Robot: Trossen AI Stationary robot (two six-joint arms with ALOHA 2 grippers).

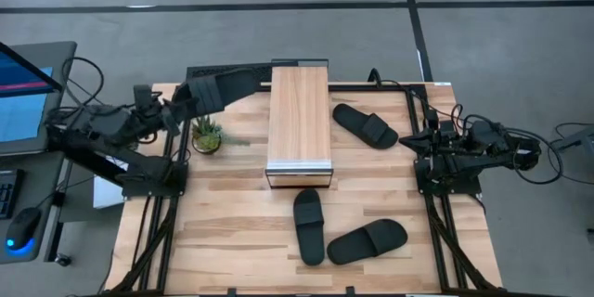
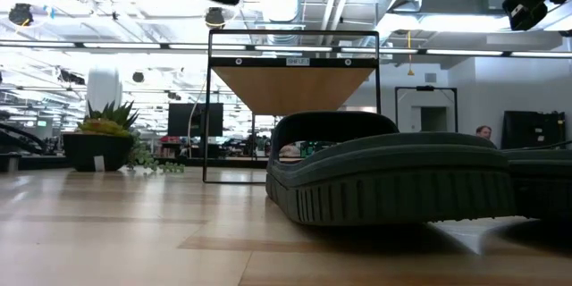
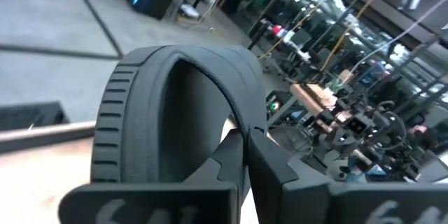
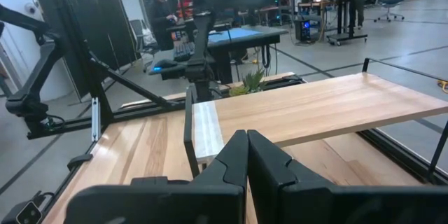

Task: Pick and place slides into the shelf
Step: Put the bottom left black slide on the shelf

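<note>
From above, the left arm reaches toward the shelf (image 1: 299, 121), its left gripper (image 1: 190, 102) pinched on a black slide (image 1: 223, 86) held off the table beside the shelf's far end. Three slides (image 1: 309, 225) lie on the tabletop (image 1: 232, 223). The left wrist view shows the strap (image 3: 175, 105) arching just beyond the closed fingers (image 3: 238, 157), apparently clamped. The right gripper (image 4: 246, 150) hangs folded at the table's edge, fingers together, empty.

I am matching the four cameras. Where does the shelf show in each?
High view: shelf at centre.
Low view: its frame at centre, behind a slide.
Left wrist view: not clearly in it.
Right wrist view: centre to right.
Shared landmark: potted plant beside it.
</note>
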